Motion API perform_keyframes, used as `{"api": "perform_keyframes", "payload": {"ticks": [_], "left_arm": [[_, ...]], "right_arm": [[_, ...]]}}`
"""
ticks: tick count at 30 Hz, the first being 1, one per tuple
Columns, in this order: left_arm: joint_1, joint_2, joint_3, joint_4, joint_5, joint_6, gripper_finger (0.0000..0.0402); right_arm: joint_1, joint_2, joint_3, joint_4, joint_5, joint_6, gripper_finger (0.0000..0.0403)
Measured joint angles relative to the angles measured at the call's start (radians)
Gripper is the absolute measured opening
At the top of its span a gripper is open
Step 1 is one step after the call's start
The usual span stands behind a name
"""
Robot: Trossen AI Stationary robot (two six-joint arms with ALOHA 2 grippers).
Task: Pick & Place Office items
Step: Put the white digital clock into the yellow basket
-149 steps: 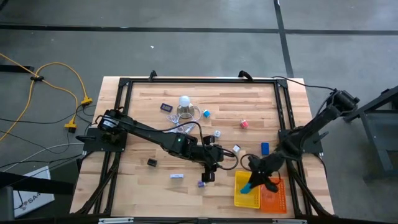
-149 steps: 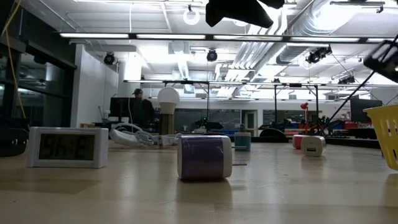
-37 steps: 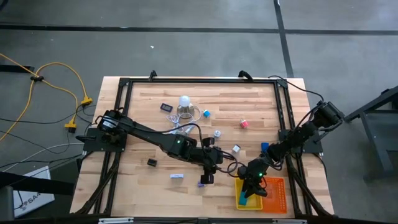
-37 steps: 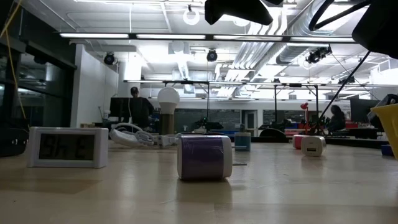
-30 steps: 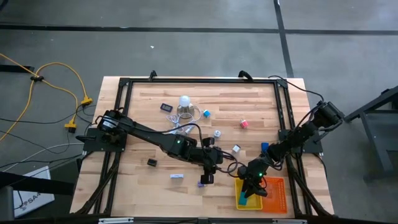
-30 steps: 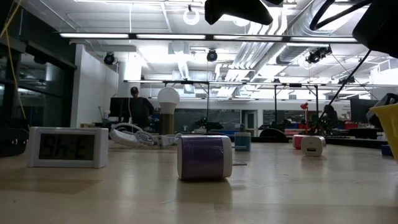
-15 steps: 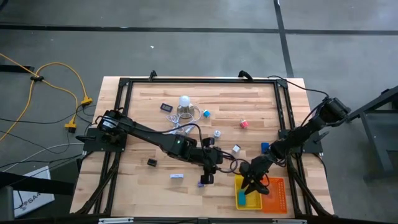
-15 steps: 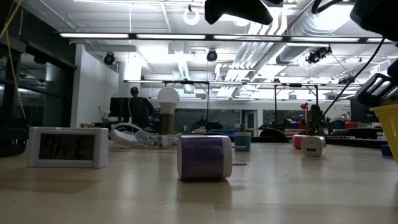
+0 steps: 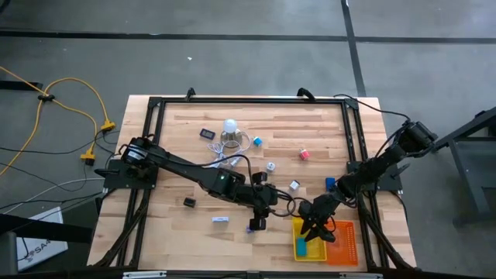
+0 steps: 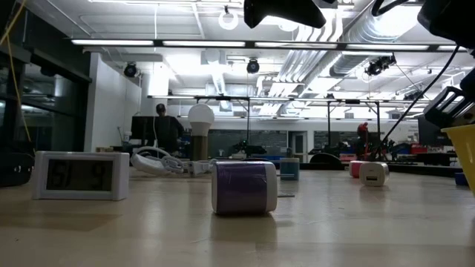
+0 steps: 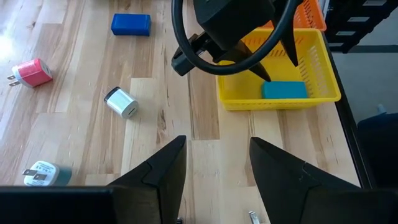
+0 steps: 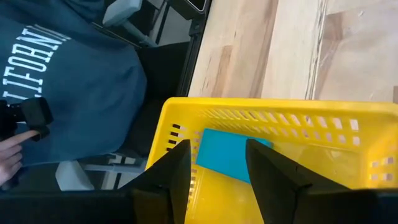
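A teal block (image 11: pixel 284 90) lies flat on the floor of the yellow mesh tray (image 11: pixel 323 62) at the table's near right. My right gripper (image 12: pixel 217 180) hovers open just above that tray (image 9: pixel 295 232), its fingers over the block without touching it. My left gripper (image 11: pixel 214 171) stands open above bare table just left of the tray, with nothing between its fingers. On the wood lie a blue block (image 11: pixel 130 25), a pink cube (image 11: pixel 31 71), a small silver cylinder (image 11: pixel 121 102) and a white cube (image 11: pixel 38 173).
An orange mesh tray (image 9: pixel 346 242) adjoins the yellow one on its right. A purple roll (image 10: pixel 243 187) lies beneath the left arm. A white bulb with looped cord (image 9: pixel 229 128), a black clip (image 9: pixel 189 202) and a blue-white piece (image 9: pixel 221 220) lie farther left. A person in a blue sweatshirt (image 12: pixel 74 81) sits beyond the near edge.
My right gripper has sunk a little toward the yellow tray and drawn slightly toward the table's near side. The teal block stays lying in the tray. My left arm has kept still.
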Motion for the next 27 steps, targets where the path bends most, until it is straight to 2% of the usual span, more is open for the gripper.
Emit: {"api": "perform_keyframes", "payload": {"ticks": [5, 12, 18, 27], "left_arm": [[0.0, 0.0, 0.0, 0.0, 0.0, 0.0, 0.0171], [0.001, 0.0, 0.0, 0.001, 0.0, 0.0, 0.0171], [0.002, 0.0, 0.0, 0.0, 0.0, 0.0, 0.0171], [0.002, 0.0, 0.0, -0.009, 0.0, 0.0, 0.0171]], "right_arm": [[0.0, 0.0, 0.0, 0.0, 0.005, -0.003, 0.0141], [-0.016, -0.042, 0.0, -0.008, 0.039, -0.089, 0.0141], [-0.074, -0.17, 0.0, -0.105, 0.055, -0.137, 0.0141], [-0.146, -0.365, 0.0, -0.303, 0.184, -0.251, 0.0141]]}}
